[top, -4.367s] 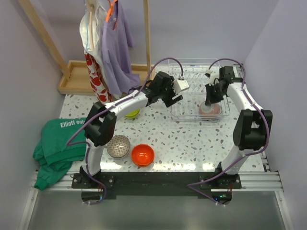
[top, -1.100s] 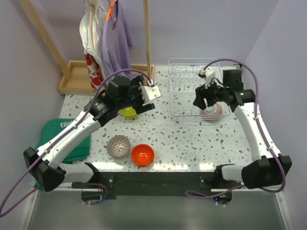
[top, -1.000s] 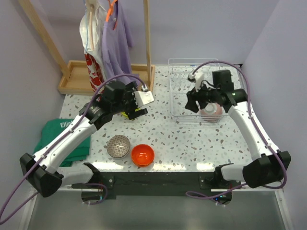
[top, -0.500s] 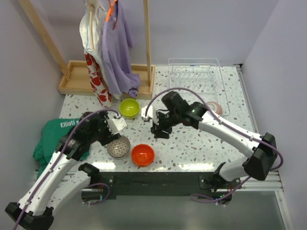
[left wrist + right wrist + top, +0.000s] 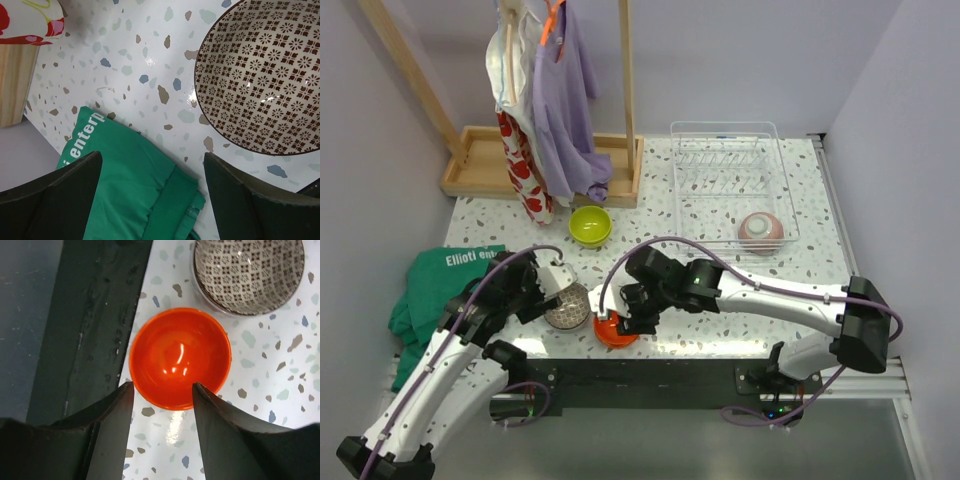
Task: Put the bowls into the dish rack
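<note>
The right pincer (image 5: 162,390) stands partly open and empty, poised over the glossy orange-red round bowl (image 5: 180,357) on the speckled terrazzo desk (image 5: 260,390). Left of that bowl, the left pincer (image 5: 152,160) gapes wide and empty above a green cloth (image 5: 130,200), near the brown-patterned ceramic bowl (image 5: 260,80).

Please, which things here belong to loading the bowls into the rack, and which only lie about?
For the job: dish rack, lime green bowl, orange-red bowl, patterned grey-brown bowl, pinkish bowl already in the rack.
Lying about: green cloth, wooden tray base, hanging clothes.
</note>
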Robot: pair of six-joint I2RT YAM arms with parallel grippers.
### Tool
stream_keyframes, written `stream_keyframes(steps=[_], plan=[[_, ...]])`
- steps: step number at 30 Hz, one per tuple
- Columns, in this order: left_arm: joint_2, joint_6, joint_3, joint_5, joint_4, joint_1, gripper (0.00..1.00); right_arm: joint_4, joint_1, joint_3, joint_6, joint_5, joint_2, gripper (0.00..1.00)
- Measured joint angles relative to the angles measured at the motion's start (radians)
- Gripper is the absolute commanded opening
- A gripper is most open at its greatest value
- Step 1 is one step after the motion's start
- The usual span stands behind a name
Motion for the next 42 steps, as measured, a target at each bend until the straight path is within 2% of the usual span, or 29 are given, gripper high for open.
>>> stream_keyframes(steps=[7,23,26,31,37,42], plan=[[-0.002,0.0,0.001,-0.007,0.001,0.021,0.89,0.01,0.071,0.0,-0.009,0.003,0.02,0.5],[-0.006,0.0,0.079,-0.004,0.002,0.094,0.89,0.016,0.109,-0.002,-0.007,0.046,0.177,0.44],[-0.011,0.0,0.079,0.001,0.002,0.101,0.89,0.013,0.114,0.002,-0.007,0.058,0.193,0.34],[-0.013,0.0,0.079,0.01,0.002,0.113,0.89,0.007,0.114,0.014,0.0,0.078,0.209,0.23],[-0.013,0.0,0.079,0.024,0.002,0.119,0.89,0.005,0.115,0.014,0.008,0.087,0.209,0.02],[-0.008,0.0,0.08,0.035,0.002,0.127,0.89,-0.024,0.116,0.037,0.008,0.105,0.206,0.0]])
